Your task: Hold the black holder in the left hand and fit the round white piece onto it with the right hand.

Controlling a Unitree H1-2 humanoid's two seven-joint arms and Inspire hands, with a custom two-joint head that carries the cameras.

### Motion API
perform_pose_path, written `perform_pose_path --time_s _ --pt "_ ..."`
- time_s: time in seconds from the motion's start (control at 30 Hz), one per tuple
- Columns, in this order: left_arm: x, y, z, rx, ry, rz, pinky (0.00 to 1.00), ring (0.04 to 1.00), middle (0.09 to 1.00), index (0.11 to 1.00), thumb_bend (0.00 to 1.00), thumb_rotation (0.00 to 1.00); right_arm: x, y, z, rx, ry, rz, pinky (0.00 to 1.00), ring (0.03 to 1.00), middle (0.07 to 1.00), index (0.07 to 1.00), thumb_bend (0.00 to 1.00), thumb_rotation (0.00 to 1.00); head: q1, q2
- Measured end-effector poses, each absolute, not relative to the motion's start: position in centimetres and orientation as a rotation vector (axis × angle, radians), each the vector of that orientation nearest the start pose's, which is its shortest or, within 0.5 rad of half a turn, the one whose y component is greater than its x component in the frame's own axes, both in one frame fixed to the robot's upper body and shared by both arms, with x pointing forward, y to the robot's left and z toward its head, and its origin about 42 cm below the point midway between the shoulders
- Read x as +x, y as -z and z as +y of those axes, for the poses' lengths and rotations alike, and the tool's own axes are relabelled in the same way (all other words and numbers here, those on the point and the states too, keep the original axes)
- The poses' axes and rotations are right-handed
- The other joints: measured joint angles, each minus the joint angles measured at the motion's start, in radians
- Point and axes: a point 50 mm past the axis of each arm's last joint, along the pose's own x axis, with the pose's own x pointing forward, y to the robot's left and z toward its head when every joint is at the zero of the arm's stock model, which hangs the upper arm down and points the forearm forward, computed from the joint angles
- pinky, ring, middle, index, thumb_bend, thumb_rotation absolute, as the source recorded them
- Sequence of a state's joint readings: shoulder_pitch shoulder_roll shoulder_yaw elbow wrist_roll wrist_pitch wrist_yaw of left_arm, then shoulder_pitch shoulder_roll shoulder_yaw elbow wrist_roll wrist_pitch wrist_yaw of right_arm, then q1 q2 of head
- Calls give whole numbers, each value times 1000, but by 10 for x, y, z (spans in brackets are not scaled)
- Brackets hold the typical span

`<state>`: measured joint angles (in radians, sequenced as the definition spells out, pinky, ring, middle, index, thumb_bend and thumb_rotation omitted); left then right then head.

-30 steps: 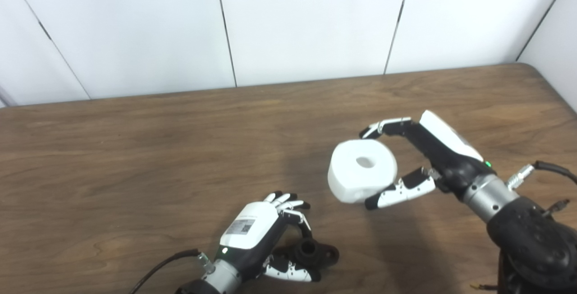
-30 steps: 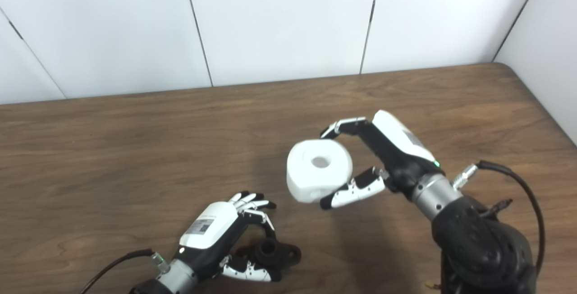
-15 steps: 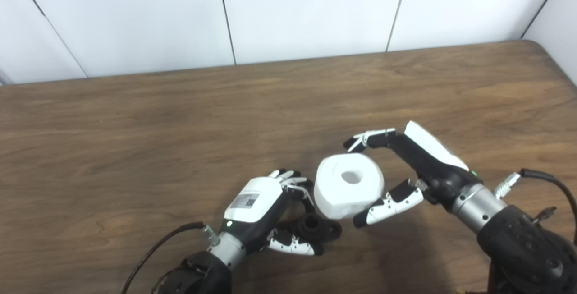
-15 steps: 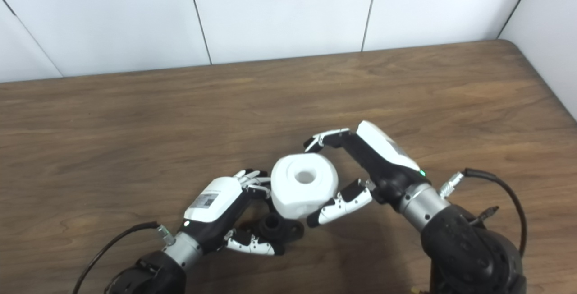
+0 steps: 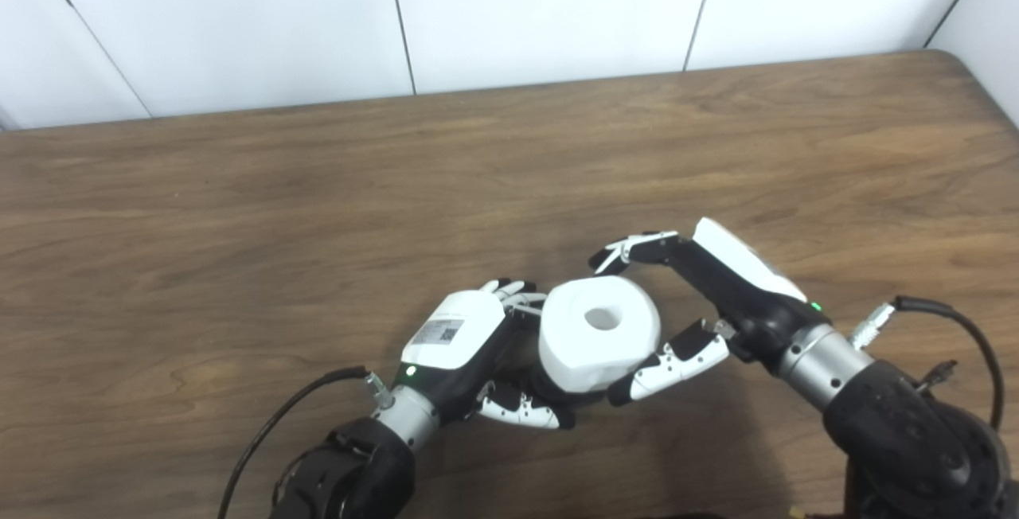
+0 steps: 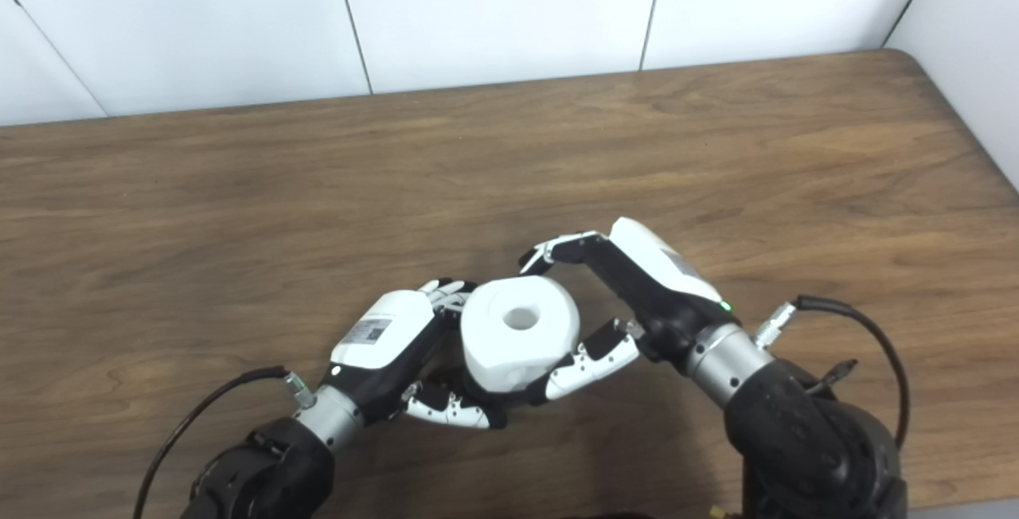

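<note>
My right hand (image 5: 700, 304) is shut on the round white piece (image 5: 599, 332), a thick white ring with a centre hole, fingers on its far side and thumb on its near side. The piece sits directly over the black holder, which is almost wholly hidden beneath it; only a dark sliver (image 5: 557, 406) shows under its near edge. My left hand (image 5: 470, 352) is shut on the holder, low on the wooden table (image 5: 239, 208), its fingers curled against the white piece's left side. Whether the piece is seated on the holder cannot be seen.
White wall panels (image 5: 549, 9) rise behind the table's far edge. The table's right corner (image 5: 947, 57) curves off near the side wall. Cables (image 5: 271, 439) trail from both wrists toward the near edge.
The camera has tilted down. My right hand carried the white piece left and down until it covers the black holder. My left hand kept its grip on the holder.
</note>
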<state>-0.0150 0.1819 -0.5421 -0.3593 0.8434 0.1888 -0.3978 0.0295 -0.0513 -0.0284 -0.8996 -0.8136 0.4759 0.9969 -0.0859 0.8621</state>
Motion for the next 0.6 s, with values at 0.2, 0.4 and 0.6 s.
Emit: perform_pose_path --time_s 0.2,0.4,0.6 --pt "237 -153 113 991 682 -177 949 928 848 488 513 50 206 -254 -209 -790 -411 3 885 866 767 483 522 146 5 2" --pt "237 -153 112 987 681 -177 942 925 845 487 513 50 210 -249 -207 -789 -411 7 882 865 763 484 522 144 5 2" --pt "237 -153 111 983 680 -176 942 925 845 487 513 50 212 -241 -206 -806 -404 4 878 857 757 484 522 140 11 6"
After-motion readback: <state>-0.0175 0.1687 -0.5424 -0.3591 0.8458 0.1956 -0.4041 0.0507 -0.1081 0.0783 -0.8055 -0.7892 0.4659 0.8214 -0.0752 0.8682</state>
